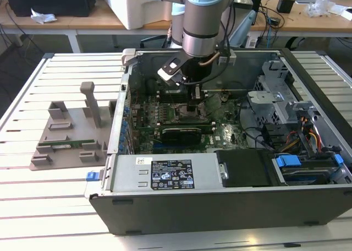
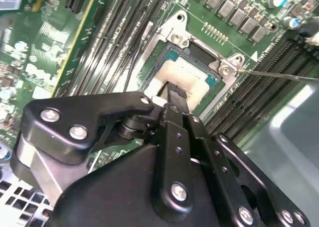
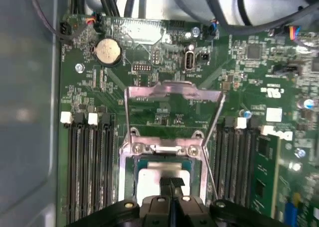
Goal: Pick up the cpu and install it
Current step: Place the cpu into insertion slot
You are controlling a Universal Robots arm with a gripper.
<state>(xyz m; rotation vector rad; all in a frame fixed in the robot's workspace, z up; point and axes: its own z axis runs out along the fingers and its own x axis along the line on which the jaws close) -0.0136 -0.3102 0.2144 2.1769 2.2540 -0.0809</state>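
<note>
— Where's the cpu (image 2: 189, 76)?
— Lying flat in the motherboard (image 3: 149, 53) socket (image 2: 175, 36), load plate (image 3: 172, 90) flipped up.
— Claw?
— My gripper (image 2: 174, 94) is pinched together, with its tip touching the cpu's top.

Gripper (image 3: 172, 184) fills the gap over the socket (image 3: 164, 149). The socket's raised plate (image 3: 172, 89) blocks one end; memory slots (image 3: 89, 172) flank both sides; case walls (image 1: 220, 207) enclose the board (image 3: 149, 53).

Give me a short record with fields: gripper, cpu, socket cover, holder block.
gripper: shut, inside the open computer case, tips at the cpu's top
cpu: lying flat in the socket, silvery top up
socket cover: swung up, open
holder block: on the table outside the case, at the exterior view's left
</note>
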